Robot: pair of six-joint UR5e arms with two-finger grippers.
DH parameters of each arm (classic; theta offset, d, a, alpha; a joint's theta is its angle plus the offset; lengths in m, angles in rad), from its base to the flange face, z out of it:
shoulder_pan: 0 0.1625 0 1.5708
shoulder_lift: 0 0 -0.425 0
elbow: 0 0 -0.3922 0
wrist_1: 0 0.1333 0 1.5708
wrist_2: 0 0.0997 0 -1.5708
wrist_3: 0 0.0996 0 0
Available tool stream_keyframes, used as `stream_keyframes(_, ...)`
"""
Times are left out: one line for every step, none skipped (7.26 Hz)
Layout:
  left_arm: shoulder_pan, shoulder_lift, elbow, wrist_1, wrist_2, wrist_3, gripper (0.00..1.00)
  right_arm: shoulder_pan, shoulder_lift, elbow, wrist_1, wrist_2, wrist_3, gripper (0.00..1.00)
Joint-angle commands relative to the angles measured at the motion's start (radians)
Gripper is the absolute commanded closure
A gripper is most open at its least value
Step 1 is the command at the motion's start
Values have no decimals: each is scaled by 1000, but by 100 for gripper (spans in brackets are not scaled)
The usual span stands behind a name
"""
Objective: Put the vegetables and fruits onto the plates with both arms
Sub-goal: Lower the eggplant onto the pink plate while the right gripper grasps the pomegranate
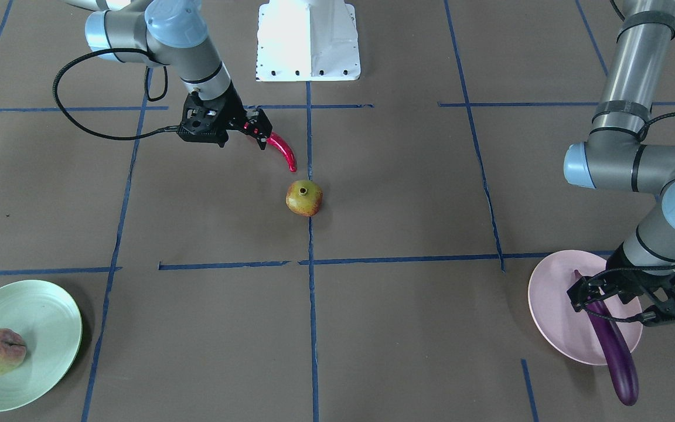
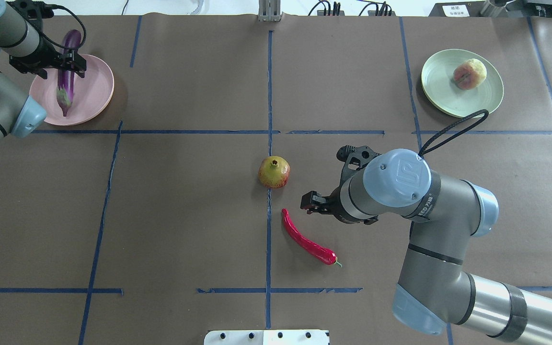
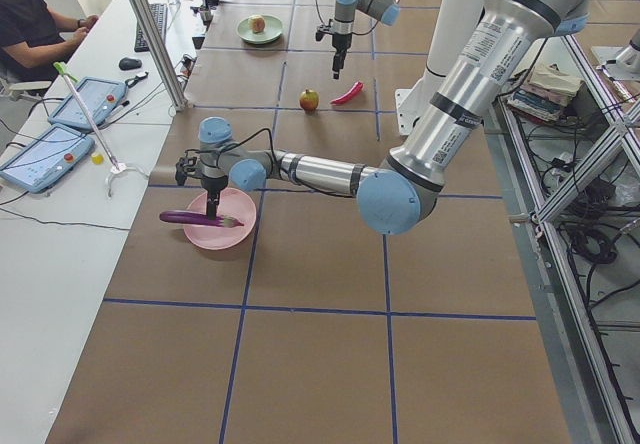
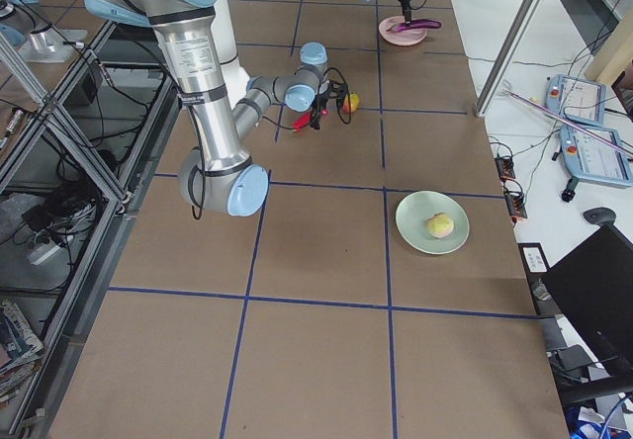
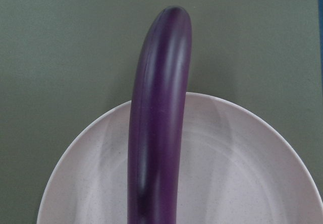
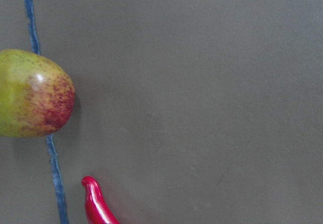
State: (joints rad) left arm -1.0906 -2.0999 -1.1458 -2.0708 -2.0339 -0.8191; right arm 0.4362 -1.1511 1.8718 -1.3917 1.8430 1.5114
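Chili pepper [image 2: 304, 239] lies just robot-side of the right tool [image 2: 313, 203] (released, empty), long axis diagonal on the worktop [image 2: 185, 215]; the left tool [image 2: 63, 61] hovers open over the eggplant [image 2: 63, 88].

The tabletop [image 2: 185, 215] is covered in brown paper and divided into large squares by blue tape lines [image 2: 269, 96]. A pomegranate-like fruit [image 2: 274, 172] sits on the central line, crown up. A red chili pepper [image 2: 304, 238] lies just beside it on the robot's side, with its pointed tip near the fruit but apart from it. A pink plate [image 2: 94, 91] rests toward the far left and a mint green plate [image 2: 441, 91] toward the far right, well apart. The white base block [image 1: 308, 41] stands at the robot's edge.
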Motion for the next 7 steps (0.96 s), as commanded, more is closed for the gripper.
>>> stream_keyframes(-2,0,-5,-2,-2,0,0,-8,40,-13,-20,-13,4,0)
stream_keyframes(-2,0,-6,-2,-2,-2,0,-5,97,-60,-20,-30,6,0)
stream_keyframes(-2,1,-8,-2,-2,-2,0,-5,160,-118,-20,-56,6,0)
stream_keyframes(-2,6,-15,-2,0,-2,0,4,221,-172,-17,-68,16,0)
stream_keyframes(-2,9,-22,-2,0,-2,0,12,258,-218,-6,-86,18,0)
stream_keyframes(-2,11,-22,-2,0,-2,0,12,292,-261,-7,-138,10,0)
stream_keyframes(-2,11,-22,-2,0,-3,0,12,316,-298,-10,-184,6,0)
